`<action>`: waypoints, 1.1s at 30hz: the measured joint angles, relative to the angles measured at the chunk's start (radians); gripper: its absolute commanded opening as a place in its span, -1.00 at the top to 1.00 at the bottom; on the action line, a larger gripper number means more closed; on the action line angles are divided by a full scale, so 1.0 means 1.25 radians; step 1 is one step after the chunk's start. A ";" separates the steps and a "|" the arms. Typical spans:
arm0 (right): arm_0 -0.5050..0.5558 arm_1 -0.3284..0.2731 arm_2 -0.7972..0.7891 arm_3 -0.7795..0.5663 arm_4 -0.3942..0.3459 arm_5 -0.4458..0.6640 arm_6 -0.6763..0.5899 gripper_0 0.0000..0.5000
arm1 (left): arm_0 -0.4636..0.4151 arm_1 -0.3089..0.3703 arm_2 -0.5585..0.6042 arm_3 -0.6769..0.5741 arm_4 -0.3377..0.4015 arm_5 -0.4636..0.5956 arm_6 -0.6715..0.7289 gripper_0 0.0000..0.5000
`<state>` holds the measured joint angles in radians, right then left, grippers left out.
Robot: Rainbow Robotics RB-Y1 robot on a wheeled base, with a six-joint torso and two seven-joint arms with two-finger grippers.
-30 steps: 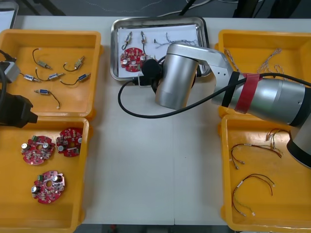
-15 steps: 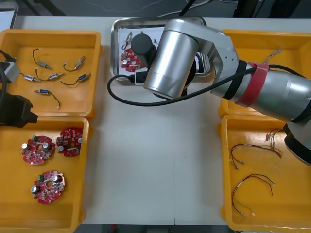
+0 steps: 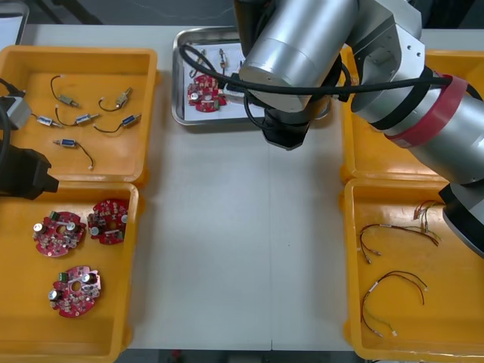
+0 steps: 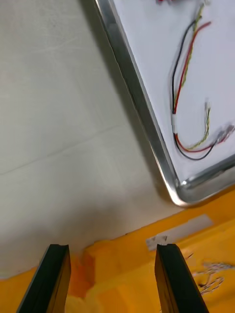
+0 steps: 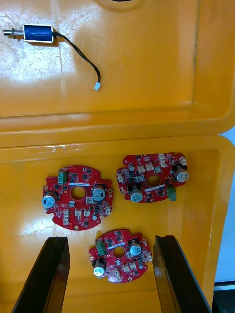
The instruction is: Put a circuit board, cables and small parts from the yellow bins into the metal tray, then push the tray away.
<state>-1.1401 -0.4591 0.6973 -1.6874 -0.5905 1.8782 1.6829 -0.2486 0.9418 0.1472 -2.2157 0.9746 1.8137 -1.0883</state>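
the front camera sits high above the arms and looks steeply down on the whole table (image 3: 227, 249), its far edge at the top. the left wrist camera hangs close over the left yellow bins (image 5: 147, 63), facing down at three circuit boards (image 5: 73, 215); the front view shares those circuit boards (image 3: 47, 238). the right wrist camera looks down closely on a corner of the metal tray (image 4: 144, 112), and the front view shares that metal tray (image 3: 178, 83).

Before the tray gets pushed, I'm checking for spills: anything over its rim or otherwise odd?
Nothing stands out. The red and yellow cable and circuit board lie inside the metal tray; the right tool hangs open near its corner, the left tool over a yellow bin.
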 measured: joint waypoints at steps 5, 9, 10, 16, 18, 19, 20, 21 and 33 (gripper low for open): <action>0.038 -0.014 -0.063 -0.056 -0.015 0.028 -0.065 -1.00 | 0.001 0.000 0.000 0.000 0.000 0.000 0.000 -1.00; 0.066 -0.032 -0.129 -0.084 -0.068 0.028 -0.166 -1.00 | 0.001 0.000 0.000 0.000 0.000 0.000 0.000 -1.00; 0.073 -0.038 -0.145 -0.090 -0.079 0.029 -0.193 -1.00 | 0.001 0.000 0.000 0.000 0.000 0.000 0.000 -1.00; 0.136 -0.089 -0.216 -0.161 -0.101 0.030 -0.286 -1.00 | 0.002 0.000 0.000 0.000 0.000 0.000 0.000 -1.00; 0.160 -0.108 -0.227 -0.184 -0.105 0.030 -0.328 -1.00 | 0.002 0.000 0.000 0.000 0.000 0.000 0.000 -1.00; 0.172 -0.119 -0.232 -0.195 -0.108 0.030 -0.351 -1.00 | 0.002 0.000 0.000 0.000 0.000 0.000 0.000 -1.00; 0.186 -0.128 -0.238 -0.206 -0.111 0.030 -0.371 -1.00 | 0.002 0.000 0.000 0.000 0.000 0.000 0.000 -1.00; 0.199 -0.138 -0.245 -0.217 -0.114 0.030 -0.388 -1.00 | 0.002 0.000 0.000 0.000 0.000 0.000 0.000 -1.00; 0.352 -0.193 -0.430 -0.312 -0.170 0.030 -0.526 -1.00 | 0.002 0.000 0.000 0.000 0.000 0.000 0.000 -1.00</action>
<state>-0.6996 -0.7008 0.1603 -2.0771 -0.8034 1.9163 1.0255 -0.2457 0.9421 0.1474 -2.2163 0.9742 1.8135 -1.0883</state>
